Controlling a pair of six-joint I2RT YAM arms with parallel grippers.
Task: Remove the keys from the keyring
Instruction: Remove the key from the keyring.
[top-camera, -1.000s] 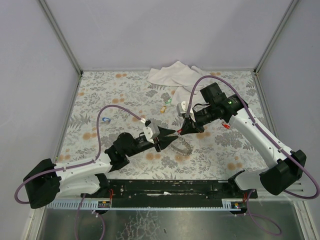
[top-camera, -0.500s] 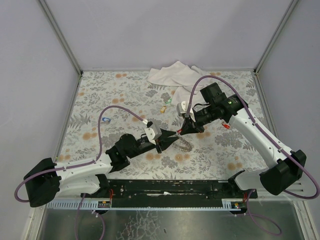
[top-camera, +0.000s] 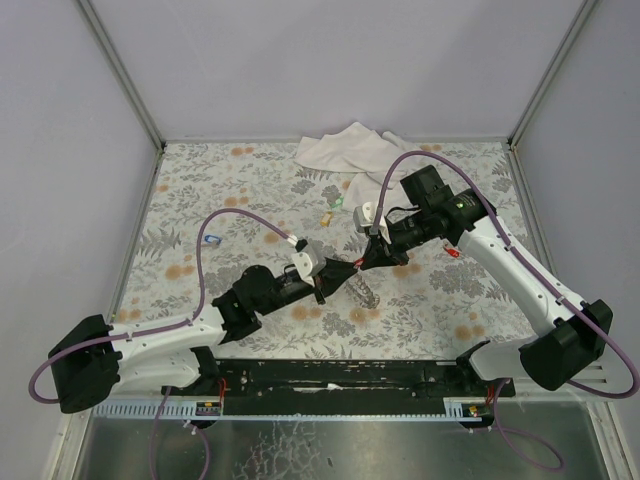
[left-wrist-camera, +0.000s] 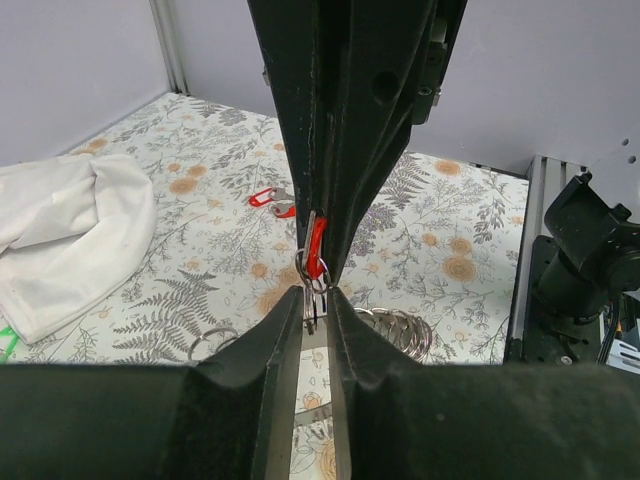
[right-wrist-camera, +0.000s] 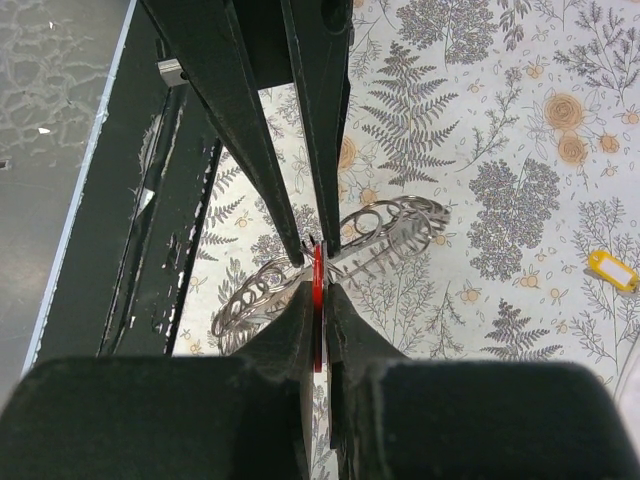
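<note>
Top view. Left claw (top-camera: 340, 272) and right claw (top-camera: 364, 262) tip to tip over the middle of the flower-patterned desk (top-camera: 200, 190), the left reaching in from the near left, the right from the far right. Long silvery-grey metal link chain (top-camera: 364, 292) hanging in the air just below the meeting tips. Small blue-headed key (top-camera: 211, 239) lying well apart to the left. Small green-headed key (top-camera: 338, 203) farther back, between the claws and the crumpled white cloth (top-camera: 345, 148) at the far edge. Finger gaps too small to read here.

Left wrist view. Left claw (left-wrist-camera: 315, 296) at the bottom, its two black fingers almost together, only a thin slit between the tips. Right claw (left-wrist-camera: 321, 270) entering from above, clamped on the small red-headed key (left-wrist-camera: 316, 243), held upright above the desk. Small metal ring (left-wrist-camera: 312, 272) at that key's lower end, right at the left tips. Cannot tell whether pinched there or merely touched. Chain (left-wrist-camera: 395, 328) hanging above the desk just behind, to the right. Second red-headed key (left-wrist-camera: 265, 198) flat on the desk farther off.

Right wrist view. Right claw (right-wrist-camera: 318, 288) pressed onto the red-headed key (right-wrist-camera: 318, 315), edge-on between the pads. Left claw (right-wrist-camera: 314, 250) entering from above, tips narrowly apart at the key's far end. Chain (right-wrist-camera: 390, 225) hanging in the air beneath both. Small yellow-headed key (right-wrist-camera: 612, 270) alone at the right edge.
</note>
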